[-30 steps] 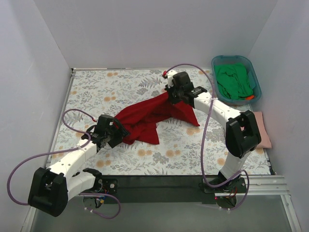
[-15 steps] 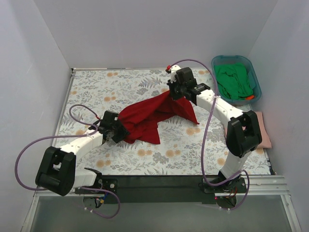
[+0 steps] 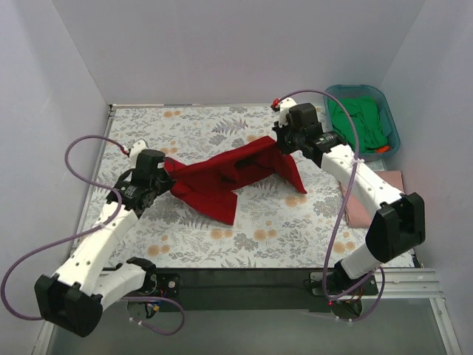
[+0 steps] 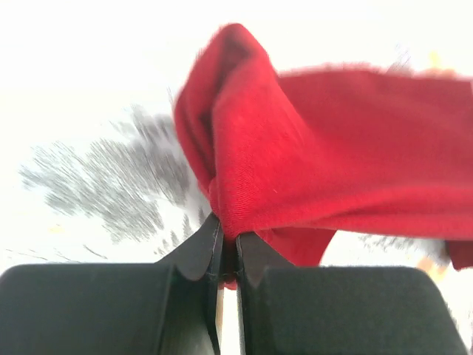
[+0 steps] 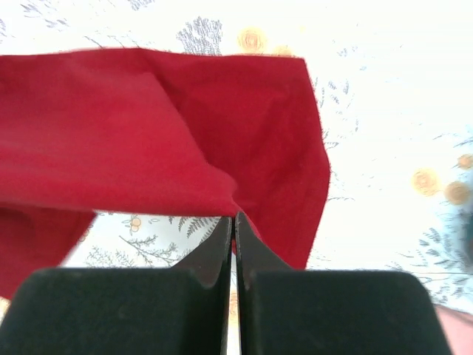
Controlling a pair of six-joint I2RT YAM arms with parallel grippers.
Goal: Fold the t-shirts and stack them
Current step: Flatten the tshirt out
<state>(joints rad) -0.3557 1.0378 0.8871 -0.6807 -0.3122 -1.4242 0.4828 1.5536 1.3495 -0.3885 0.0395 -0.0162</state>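
Now ur L gripper (image 4: 228,240) and R gripper (image 5: 234,220) each pinch an end of the red t-shirt (image 3: 222,177), taut btwn them, likely so u can lay it flat.

Deep red t-shirt (image 3: 222,176), taut, partly draped

Pale pink t-shirt (image 3: 356,213) partly behind right arm (image 3: 367,185)
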